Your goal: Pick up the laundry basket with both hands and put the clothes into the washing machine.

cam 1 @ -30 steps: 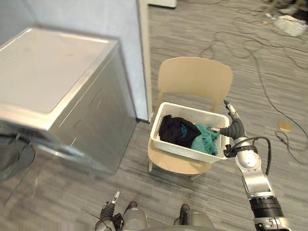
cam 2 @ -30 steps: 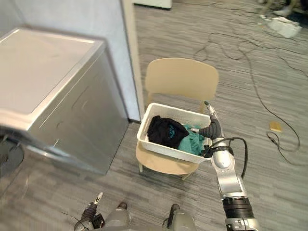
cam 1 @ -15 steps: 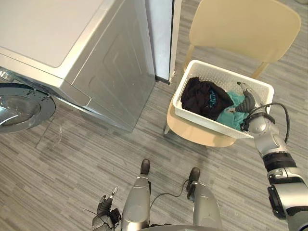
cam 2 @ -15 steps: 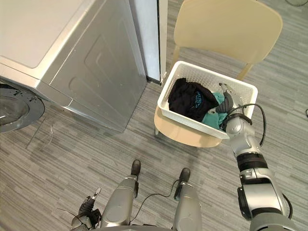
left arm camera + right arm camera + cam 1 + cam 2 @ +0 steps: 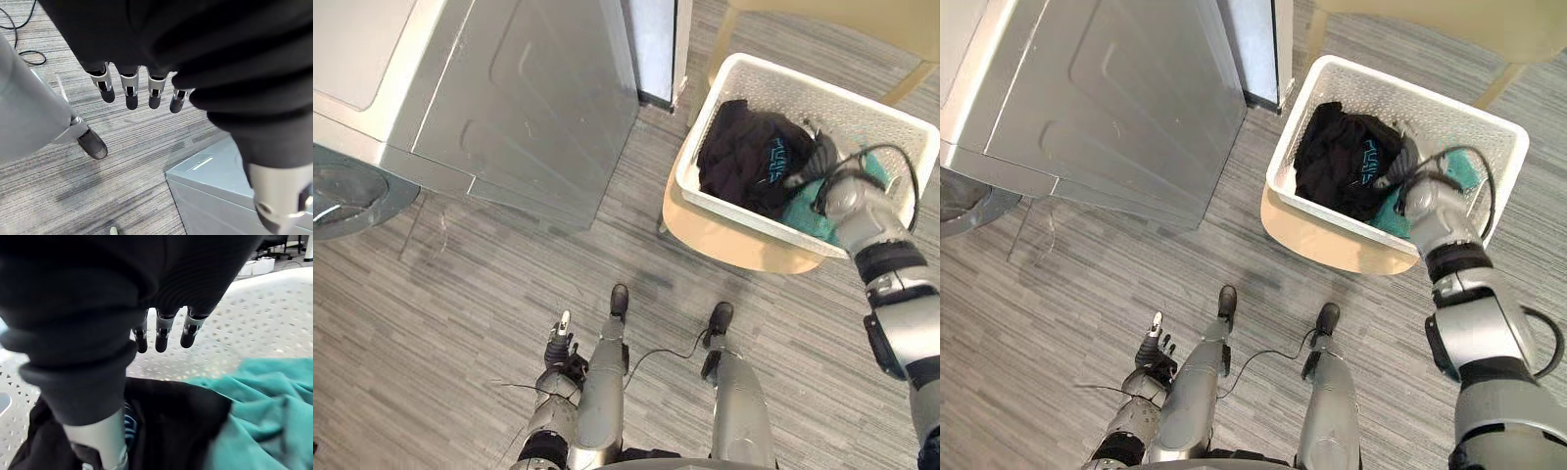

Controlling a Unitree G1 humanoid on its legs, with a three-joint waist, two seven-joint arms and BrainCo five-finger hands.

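1. Laundry basket (image 5: 847, 101): white, perforated, sitting on the seat of a beige chair (image 5: 724, 238). It is not lifted, and neither of your robot hands is on its rim.
2. Clothes are all inside the basket. A black garment (image 5: 744, 157) fills the side nearer the washing machine. A teal garment (image 5: 264, 401) lies beside it, touching it, on the side away from the machine.
3. Right robot hand (image 5: 820, 157): reached into the basket from your right, over the seam where black meets teal.
4. In its wrist view the fingers (image 5: 162, 335) hang apart and relaxed, pointing at the basket's far wall, with nothing pinched. The thumb sits low, just above the black cloth. You cannot tell from these views whether it touches.
5. Left robot hand (image 5: 560, 345): low at your left side, well apart from the basket. Its fingers (image 5: 128, 93) are spread loose over the grey plank floor (image 5: 460, 323), holding nothing.
6. Washing machine (image 5: 519, 98): silver-grey, to your left of the chair, with a narrow gap between them.
7. Its round glass door (image 5: 347, 191) stands out from the machine's front, at the left edge of the head views.
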